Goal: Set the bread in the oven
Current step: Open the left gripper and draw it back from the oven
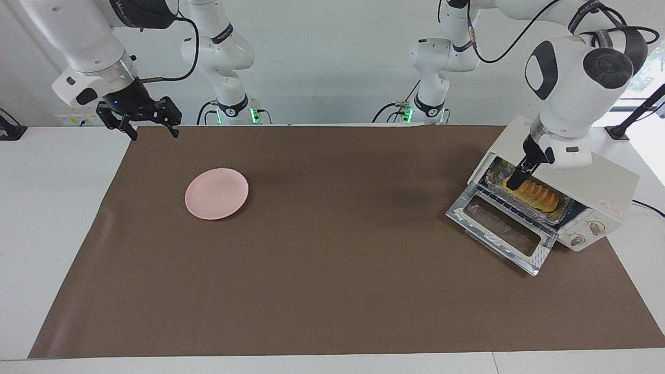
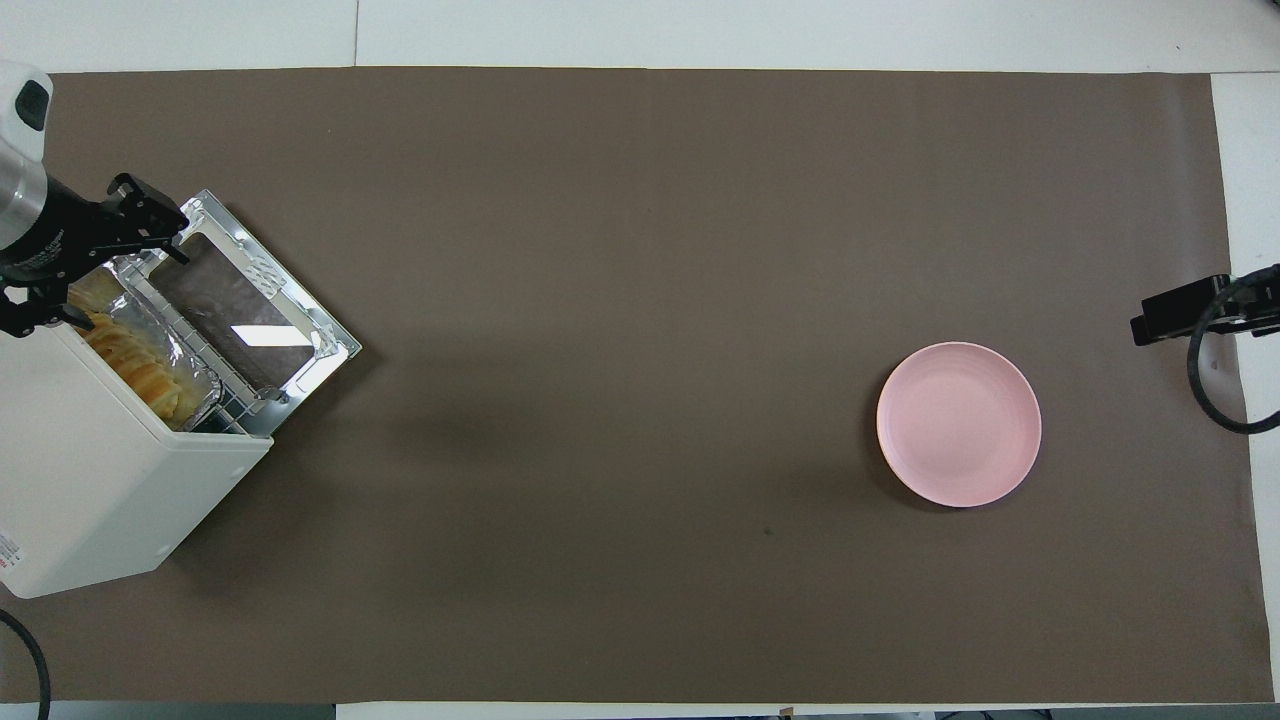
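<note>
bread: we see the ridged yellow-orange loaf [image 1: 539,196] lying in a crinkled silver foil tray [image 1: 550,214] on the rack at the oven's mouth
oven: boxy cream-white toaster oven [image 1: 613,193], glass door [image 1: 503,230] dropped open, at the left arm's end of the table
left gripper [image 1: 516,182]: down at the end of the loaf; its fingers are wide open
right gripper [image 1: 150,127]: waits, fingers spread, holding nothing, over the brown mat's edge
plate: round pink plate [image 1: 216,193], bare

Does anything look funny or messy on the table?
Nothing is spilled or broken. The oven sits turned at an angle, its door dropped open. The bread lies in a foil tray sticking partway out, with the left gripper at it. The pink plate holds nothing.
</note>
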Robot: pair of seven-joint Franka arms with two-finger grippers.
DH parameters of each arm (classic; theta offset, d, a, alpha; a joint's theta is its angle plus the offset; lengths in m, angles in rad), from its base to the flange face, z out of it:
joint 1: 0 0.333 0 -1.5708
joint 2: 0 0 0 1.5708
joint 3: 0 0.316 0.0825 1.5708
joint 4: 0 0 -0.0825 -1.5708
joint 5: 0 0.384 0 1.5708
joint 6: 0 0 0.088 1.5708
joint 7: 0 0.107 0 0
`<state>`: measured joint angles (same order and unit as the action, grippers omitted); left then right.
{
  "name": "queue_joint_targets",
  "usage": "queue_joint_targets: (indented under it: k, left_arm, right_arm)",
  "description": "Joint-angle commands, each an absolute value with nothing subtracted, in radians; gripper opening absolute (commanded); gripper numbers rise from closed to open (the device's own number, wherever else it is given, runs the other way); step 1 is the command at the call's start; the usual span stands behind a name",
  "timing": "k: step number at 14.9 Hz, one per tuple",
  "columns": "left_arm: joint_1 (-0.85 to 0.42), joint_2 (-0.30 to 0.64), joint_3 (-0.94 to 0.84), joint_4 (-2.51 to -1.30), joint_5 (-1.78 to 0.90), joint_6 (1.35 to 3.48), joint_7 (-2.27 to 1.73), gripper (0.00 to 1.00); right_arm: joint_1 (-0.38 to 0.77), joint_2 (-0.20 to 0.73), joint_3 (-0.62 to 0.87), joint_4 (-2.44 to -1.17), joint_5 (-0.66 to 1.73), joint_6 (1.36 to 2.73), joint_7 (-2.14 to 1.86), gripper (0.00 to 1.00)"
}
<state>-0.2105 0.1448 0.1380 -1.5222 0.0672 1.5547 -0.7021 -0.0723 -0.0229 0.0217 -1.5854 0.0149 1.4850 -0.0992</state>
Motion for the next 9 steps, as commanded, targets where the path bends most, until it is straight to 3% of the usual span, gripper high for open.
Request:
queue_joint_targets:
  k: [1, 4, 9]
  left_arm:
    - [-0.212, 0.147, 0.14, -1.516, 0.048, 1.526, -0.644, 1.0]
    - [-0.083, 0.123, 0.019, -1.51, 0.032, 1.48, -0.467, 1.0]
    - [-0.048, 0.048, -0.014, -1.54, 0.006, 1.496, -0.239, 1.0]
  right_arm:
    - [-0.081, -0.044, 0.029, -1.609, 0.028, 1.479, -0.089, 1.0]
    - [-0.081, -0.044, 0.029, -1.609, 0.028, 1.48, -0.089, 1.0]
    - [-0.081, -0.044, 0.029, -1.609, 0.028, 1.48, -0.089, 1.0]
